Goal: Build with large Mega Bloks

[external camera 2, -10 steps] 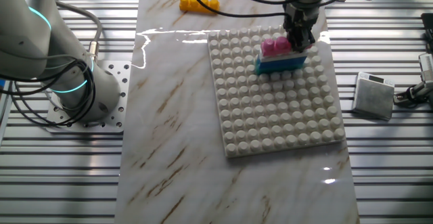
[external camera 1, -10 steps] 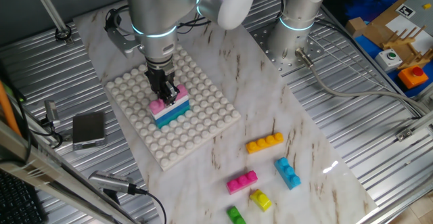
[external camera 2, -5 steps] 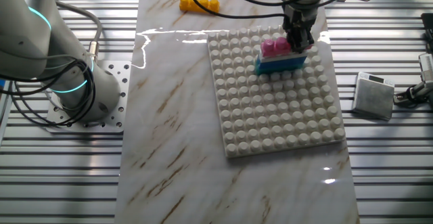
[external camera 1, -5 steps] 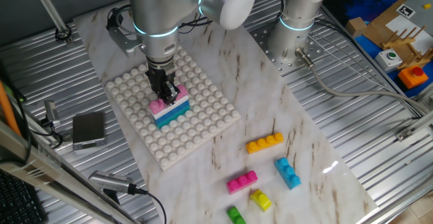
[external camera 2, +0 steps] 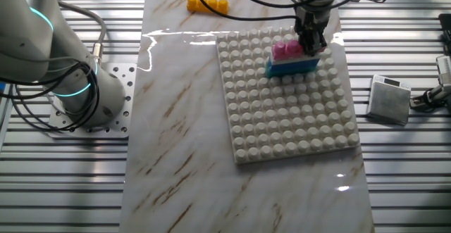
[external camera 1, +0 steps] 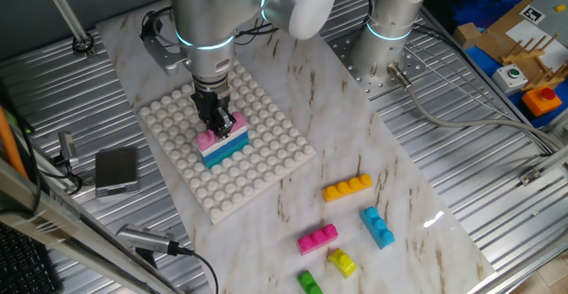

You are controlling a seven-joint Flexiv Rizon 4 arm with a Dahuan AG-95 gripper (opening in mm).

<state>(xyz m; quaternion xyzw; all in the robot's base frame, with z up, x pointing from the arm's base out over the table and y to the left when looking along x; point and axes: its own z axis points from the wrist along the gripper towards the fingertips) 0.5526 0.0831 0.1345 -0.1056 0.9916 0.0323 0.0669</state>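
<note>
My fingers (external camera 1: pixel 218 121) pinch the pink brick (external camera 1: pixel 220 131) atop the stack (external camera 2: pixel 291 63) on the baseplate (external camera 2: pixel 289 134); I should press straight down, then release.

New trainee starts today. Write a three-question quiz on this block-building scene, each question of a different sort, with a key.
1. True or false: the gripper is down at the pink brick on top of the stack on the white baseplate.
2. Which loose brick lies nearest the baseplate? A. orange brick B. green brick C. yellow brick
3. Fill in: the stack's layers, top to bottom, are pink, white, ____.

Key:
1. True
2. A
3. blue
</note>
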